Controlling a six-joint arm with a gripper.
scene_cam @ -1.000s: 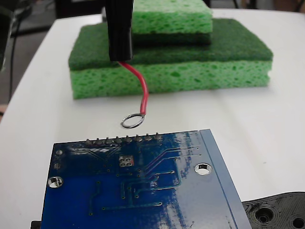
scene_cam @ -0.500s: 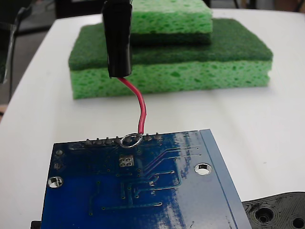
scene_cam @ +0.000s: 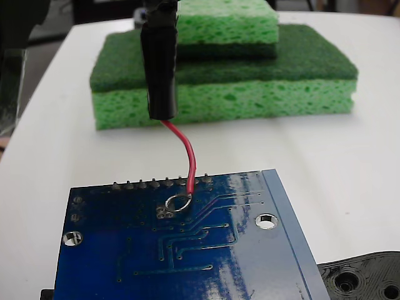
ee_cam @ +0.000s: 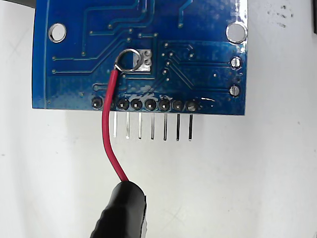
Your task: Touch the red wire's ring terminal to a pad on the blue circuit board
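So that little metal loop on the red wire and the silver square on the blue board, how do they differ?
The ring terminal is a round open wire loop on the red wire; the pad is a flat square patch with tiny dark holes. The loop lies over the blue circuit board, overlapping the pad's edge; the pad is part of the board's surface. Both are silvery and about the same width.

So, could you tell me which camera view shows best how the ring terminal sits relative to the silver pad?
The wrist view: looking nearly straight down, it shows the ring terminal overlapping one edge of the pad. The fixed view, low and oblique, shows the ring foreshortened beside the pad; contact is hard to judge there.
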